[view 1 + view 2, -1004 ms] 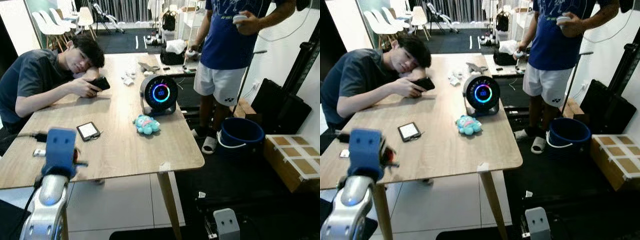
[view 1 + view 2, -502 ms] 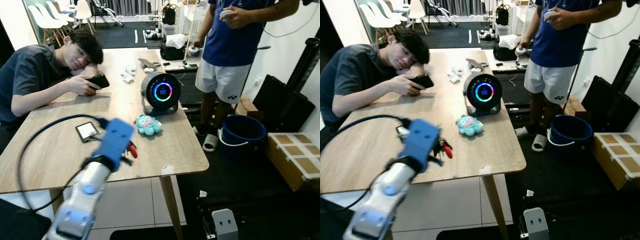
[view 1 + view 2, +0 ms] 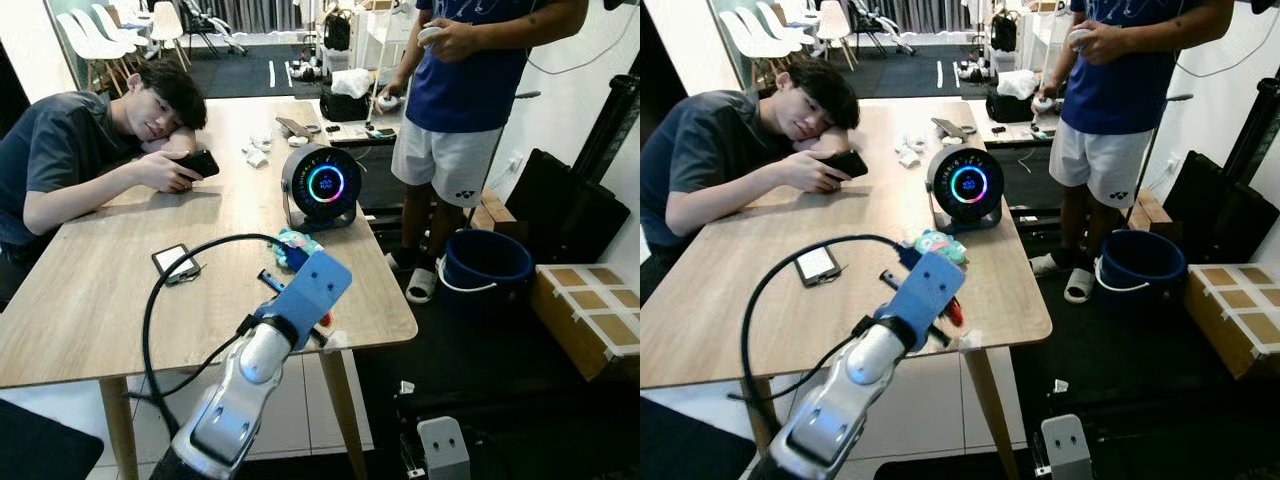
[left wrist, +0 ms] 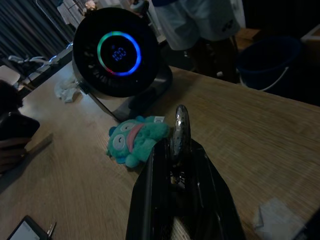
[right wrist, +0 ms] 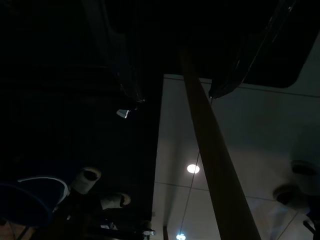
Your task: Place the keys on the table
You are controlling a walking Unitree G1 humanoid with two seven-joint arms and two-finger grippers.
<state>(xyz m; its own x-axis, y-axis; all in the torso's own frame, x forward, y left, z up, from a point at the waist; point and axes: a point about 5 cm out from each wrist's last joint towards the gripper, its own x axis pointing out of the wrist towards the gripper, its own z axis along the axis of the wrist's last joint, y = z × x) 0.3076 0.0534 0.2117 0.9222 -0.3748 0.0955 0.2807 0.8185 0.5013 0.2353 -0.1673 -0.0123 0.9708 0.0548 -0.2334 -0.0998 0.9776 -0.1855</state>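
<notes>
Your left jaws point(image 4: 182, 150) are clamped on the keys point(image 4: 179, 131): in the left wrist view a silver metal ring stands up between the two black fingers point(image 4: 150, 200), and from the head views a red tag point(image 3: 322, 320) pokes out beside the blue wrist housing. The keys hang over the light wooden desk point(image 3: 120, 290), near its front right corner and not yet resting on it, as far as you can judge.

Just beyond the jaws lies the small teal plush toy point(image 4: 135, 137), and behind that stands the round black fan with the glowing ring display point(image 3: 319, 186). A scrap of white tape point(image 4: 272, 220) sits near the desk edge, and a small black-framed device point(image 3: 175, 262) lies well to the left.

Mind these risks. If you release from this height, the keys may bounce or slide off the front edge, which is near. If you push further forward, the fingers may nudge the plush toy. The black cable point(image 3: 160, 310) looping from the arm could drag across the desk and catch the small device.

A seated person point(image 3: 70, 160) leans on the far left of the desk; another person point(image 3: 460, 90) stands at the right. Your right jaws hang idle below the desk; you cannot tell their state.
</notes>
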